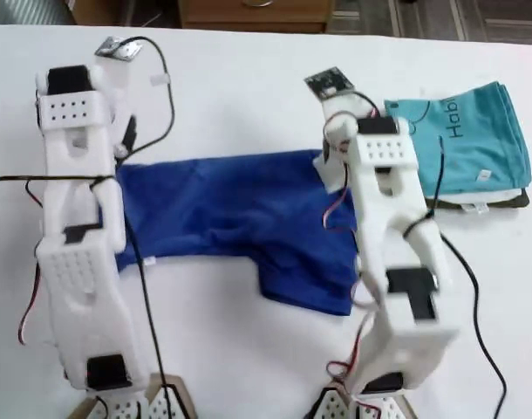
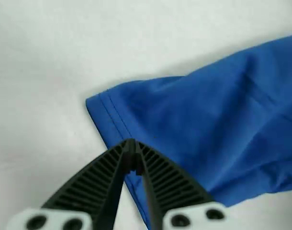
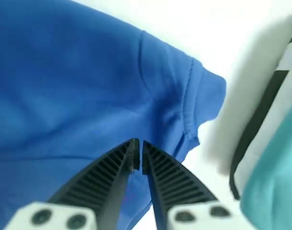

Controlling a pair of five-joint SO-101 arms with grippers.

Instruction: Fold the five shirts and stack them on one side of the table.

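Note:
A blue shirt (image 1: pixel 240 214) lies spread across the middle of the white table (image 1: pixel 248 78), its far edge lying between the two arms. My left gripper (image 1: pixel 126 148) is shut at the shirt's left end; in the left wrist view its tips (image 2: pixel 131 157) are empty above the hemmed edge of the blue shirt (image 2: pixel 208 129). My right gripper (image 1: pixel 329 164) is shut at the right end, and the right wrist view shows its tips (image 3: pixel 138 160) closed on nothing, above the blue shirt (image 3: pixel 79 86) near a seamed corner. A flap of the shirt hangs toward the table's front.
A stack of folded shirts with a teal one (image 1: pixel 462 140) on top lies at the far right, just beside the right arm. The stack's edge (image 3: pixel 265 124) sits close to the shirt's corner. Cables trail from both arms over the table.

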